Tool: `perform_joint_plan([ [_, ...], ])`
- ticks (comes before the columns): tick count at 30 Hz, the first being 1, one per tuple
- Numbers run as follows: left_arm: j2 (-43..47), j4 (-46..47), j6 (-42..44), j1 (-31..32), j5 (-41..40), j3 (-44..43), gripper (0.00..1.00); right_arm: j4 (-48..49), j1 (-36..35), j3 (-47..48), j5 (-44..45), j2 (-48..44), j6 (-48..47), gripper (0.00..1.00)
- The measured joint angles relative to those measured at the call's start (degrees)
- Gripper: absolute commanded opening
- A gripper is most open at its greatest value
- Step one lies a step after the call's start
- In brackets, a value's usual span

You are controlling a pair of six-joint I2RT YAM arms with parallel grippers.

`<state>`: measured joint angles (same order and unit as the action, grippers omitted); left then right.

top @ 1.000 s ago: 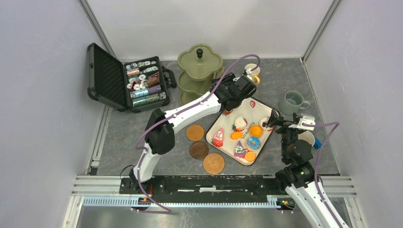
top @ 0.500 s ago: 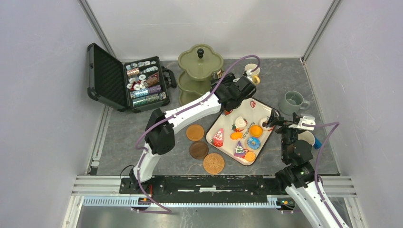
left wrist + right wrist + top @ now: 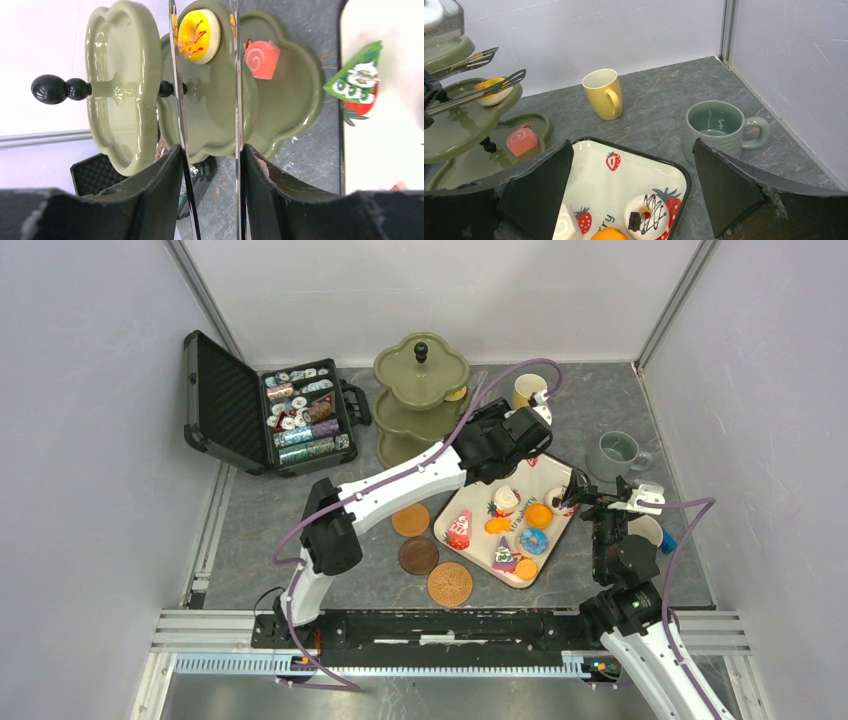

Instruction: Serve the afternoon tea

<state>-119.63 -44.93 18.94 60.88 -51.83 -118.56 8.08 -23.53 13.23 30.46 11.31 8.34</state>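
Observation:
The olive-green three-tier stand (image 3: 421, 380) stands at the back. My left gripper (image 3: 515, 430) is part open, holding metal tongs (image 3: 175, 75), and its fingertips (image 3: 212, 150) clamp both blades. The tong tips stand apart either side of a yellow donut (image 3: 199, 29) on the middle tier. A pink roll cake (image 3: 261, 59) lies on the bottom tier. Several toy cakes sit on the strawberry tray (image 3: 545, 465). My right gripper (image 3: 600, 495) hangs open and empty over the tray's right corner, above a white donut (image 3: 646, 212). The yellow mug (image 3: 527, 390) and grey-green mug (image 3: 613, 454) stand behind.
Three brown coasters (image 3: 410, 519), (image 3: 418, 556), (image 3: 450, 584) lie left of the tray. The open black case of poker chips (image 3: 290, 415) sits at the back left. A mug (image 3: 648, 530) is half hidden behind my right arm, with a blue thing (image 3: 667, 540) beside it.
My left gripper has shifted right and a little nearer, away from the stand. The yellow mug and the yellow donut on the stand have come into clearer view. The right arm has not moved.

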Motion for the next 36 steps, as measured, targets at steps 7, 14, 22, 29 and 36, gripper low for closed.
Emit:
perform_joint_plan([
  [7, 1.6, -2.9, -3.7, 3.5, 4.1, -1.9, 0.51, 0.1, 0.0, 0.0, -0.7, 0.0, 0.0, 0.98],
  [14, 9.7, -4.7, -13.2, 4.6, 16.1, 3.1, 0.51, 1.4, 0.0, 0.0, -5.1, -1.2, -0.3, 0.98],
  [22, 20.0, -3.8, -23.0, 4.4, 28.8, 16.6, 0.51, 1.7, 0.0, -0.2, -6.5, -3.9, -0.8, 0.98],
  [29, 23.4, 2.0, -29.1, 4.3, 41.4, 27.9, 0.51, 1.7, 0.0, -0.2, -7.3, -4.5, -0.9, 0.98],
  [36, 21.2, 8.2, -32.9, 3.3, 51.2, 27.8, 0.51, 1.6, 0.0, -0.2, -7.5, -5.0, -1.1, 0.98],
])
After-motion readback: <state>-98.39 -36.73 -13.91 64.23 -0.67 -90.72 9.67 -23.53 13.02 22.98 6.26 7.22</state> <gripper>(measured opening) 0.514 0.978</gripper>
